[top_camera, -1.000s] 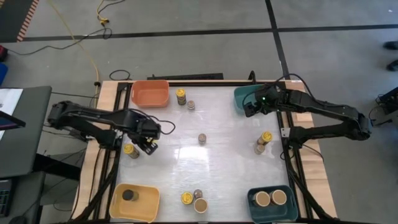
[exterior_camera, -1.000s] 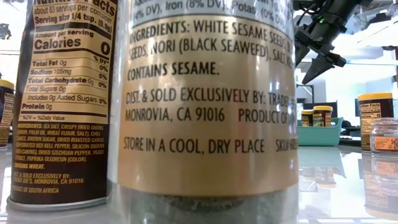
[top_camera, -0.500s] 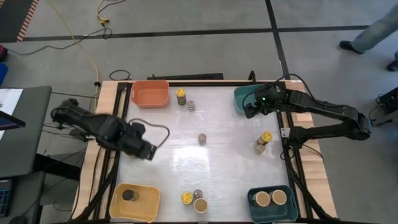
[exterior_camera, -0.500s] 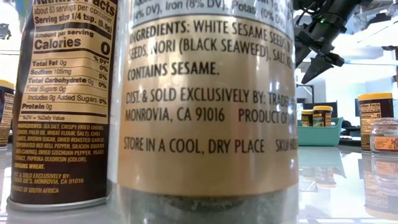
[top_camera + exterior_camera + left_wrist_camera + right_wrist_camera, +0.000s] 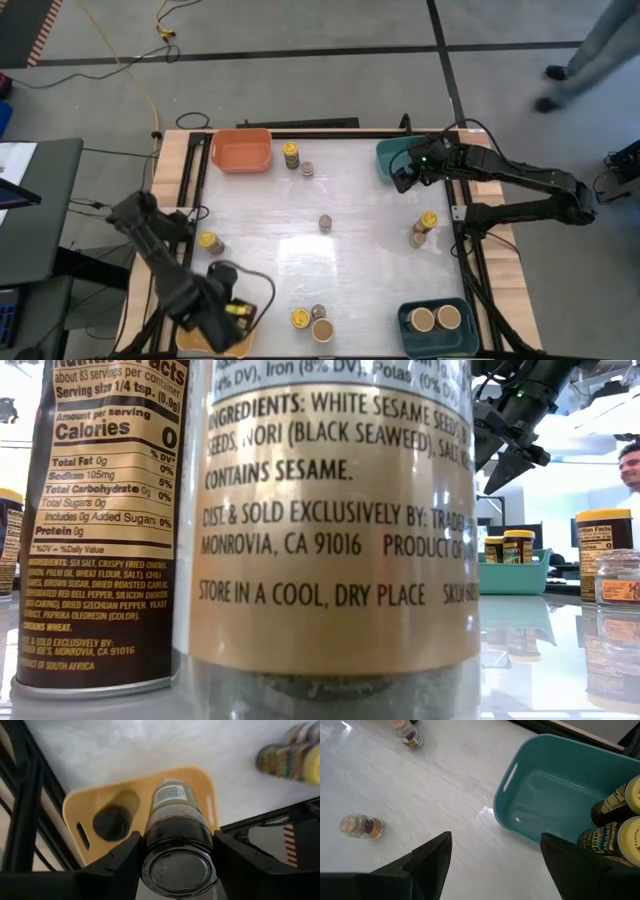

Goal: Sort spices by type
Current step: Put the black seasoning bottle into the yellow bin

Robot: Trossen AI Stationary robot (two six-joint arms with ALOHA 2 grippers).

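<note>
The left pincer (image 5: 177, 847) is gripping a dark black-lidded spice jar (image 5: 175, 827) above the yellow bin (image 5: 95, 805) at the tabletop's (image 5: 360, 200) near left corner, where another black-lidded jar (image 5: 111, 822) is sitting. The right pincer (image 5: 495, 855) is hanging released beside the teal bin (image 5: 555, 785) holding two yellow-lidded jars (image 5: 615, 827).

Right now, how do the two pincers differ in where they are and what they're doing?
The left pincer is shut on a black-lidded jar over the yellow bin at the table's near left corner; the right pincer is open and empty beside the teal bin at the far right. Both hang above the table.
</note>
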